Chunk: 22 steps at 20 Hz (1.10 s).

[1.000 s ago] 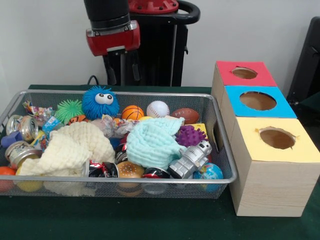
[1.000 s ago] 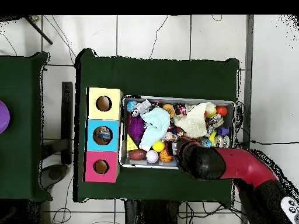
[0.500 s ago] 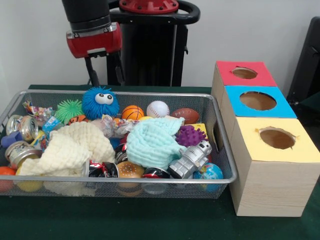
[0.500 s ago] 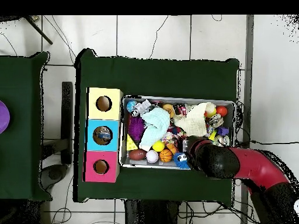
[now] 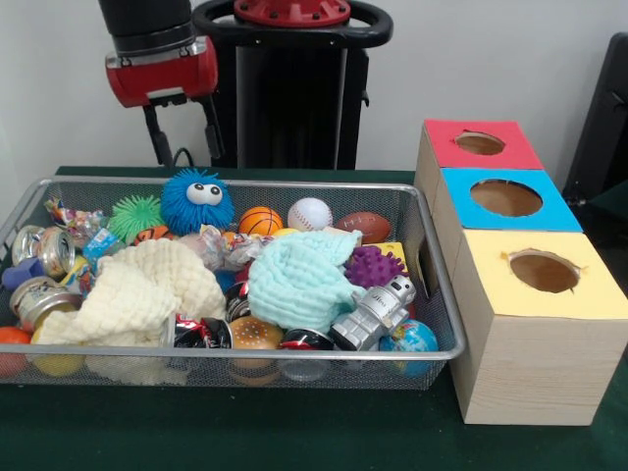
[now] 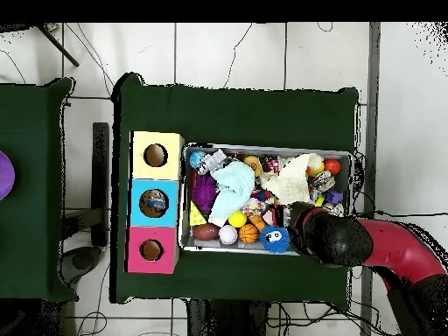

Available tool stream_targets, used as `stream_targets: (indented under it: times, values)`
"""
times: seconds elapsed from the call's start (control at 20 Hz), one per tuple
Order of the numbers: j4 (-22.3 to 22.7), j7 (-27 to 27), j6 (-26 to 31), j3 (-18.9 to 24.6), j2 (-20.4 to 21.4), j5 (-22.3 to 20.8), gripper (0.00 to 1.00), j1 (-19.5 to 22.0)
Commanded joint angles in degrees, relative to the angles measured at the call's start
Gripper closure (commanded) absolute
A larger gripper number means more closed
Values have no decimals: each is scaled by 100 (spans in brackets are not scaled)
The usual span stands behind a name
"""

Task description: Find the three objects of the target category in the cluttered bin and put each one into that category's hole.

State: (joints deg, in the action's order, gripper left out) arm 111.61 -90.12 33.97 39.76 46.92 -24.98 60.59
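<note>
The silver wire-mesh bin (image 5: 235, 350) is full of toys, cans and cloths; it also shows in the overhead view (image 6: 267, 147). A crumpled clear wrapper (image 5: 221, 243) lies mid-bin behind the cream cloth. Two more printed wrappers lie at the far left, one multicolour (image 5: 74, 221) and one blue (image 5: 98, 243). The red-topped box's hole (image 5: 480, 143) is at the far right, also seen from overhead (image 6: 151, 250). My gripper (image 5: 186, 155) is open and empty, high above the bin's far left part, over the blue furry ball (image 5: 196, 199). From overhead the arm (image 6: 337, 238) hides the gripper.
Blue-topped (image 5: 505, 197) and yellow-topped (image 5: 543, 271) boxes stand in front of the red one. A cream cloth (image 5: 137, 289), a mint cloth (image 5: 299, 280), a silver toy robot (image 5: 378, 309), crushed cans (image 5: 49, 250) and spiky balls (image 5: 135, 214) crowd the bin.
My gripper has moved left along the bin's far side in the front view and stays high. In the overhead view the arm has uncovered the blue furry ball. Nothing in the bin has moved.
</note>
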Motion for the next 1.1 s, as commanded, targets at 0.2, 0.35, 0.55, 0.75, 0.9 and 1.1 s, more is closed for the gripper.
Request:
stream_targets:
  times: [0.2, 0.35, 0.55, 0.75, 0.9, 1.1]
  values:
    - [-362, 918, 539, -19, 486, -765, 0, -138]
    - [-346, 836, 477, -29, 502, -869, 0, -131]
    - [-350, 763, 419, -36, 454, -981, 0, -125]
    - [-363, 650, 324, -65, 420, -1105, 0, -161]
    - [-368, 600, 273, -80, 417, -1186, 0, -173]
    - [-311, 438, 125, -129, 376, -1324, 0, -232]
